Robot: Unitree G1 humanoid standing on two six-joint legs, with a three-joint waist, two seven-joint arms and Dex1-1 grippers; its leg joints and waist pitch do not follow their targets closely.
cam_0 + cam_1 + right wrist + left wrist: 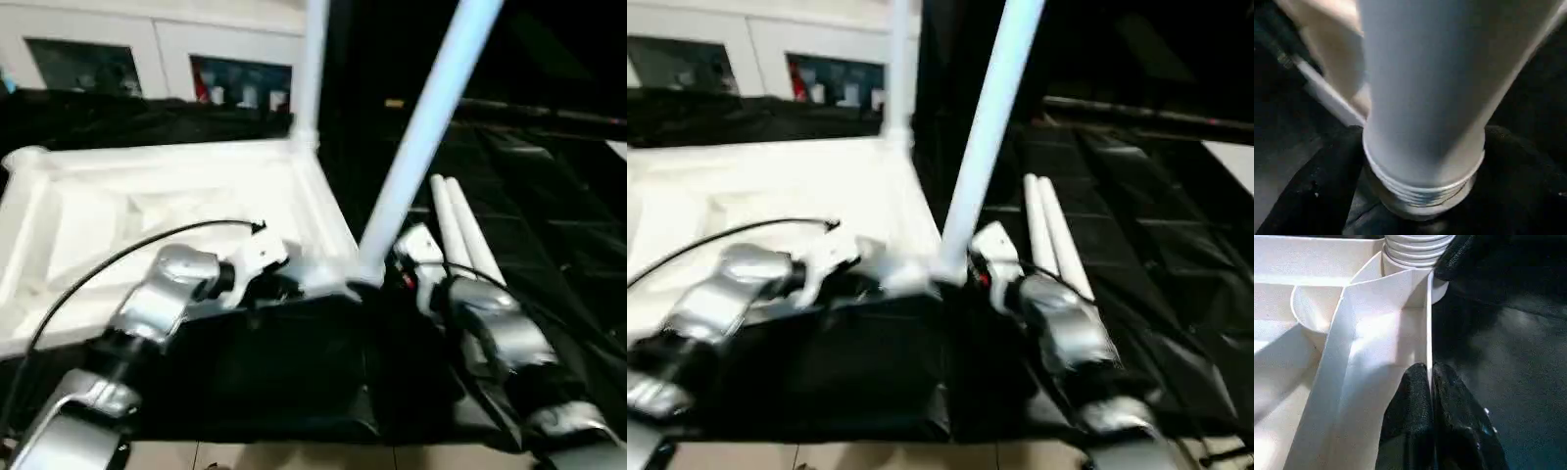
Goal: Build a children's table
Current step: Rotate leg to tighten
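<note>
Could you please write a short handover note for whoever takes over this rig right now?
Left gripper: shut on the tabletop's side rib, near the corner.
Right gripper: fingers either side of the leaning leg at its threaded base.
Tabletop: upside down on the black work table.
Done: far-corner leg upright.
Left: seat the leaning leg; fit the two loose legs lying on the right.

A: How does the children's table (147, 225) lie?
B: Upside down, white ribbed underside up. One leg (312, 69) stands upright in the far corner socket; a second (421, 137) leans, tilted, at the near one.
A: The others?
B: Two loose legs (460, 230) lie side by side just beside it.
</note>
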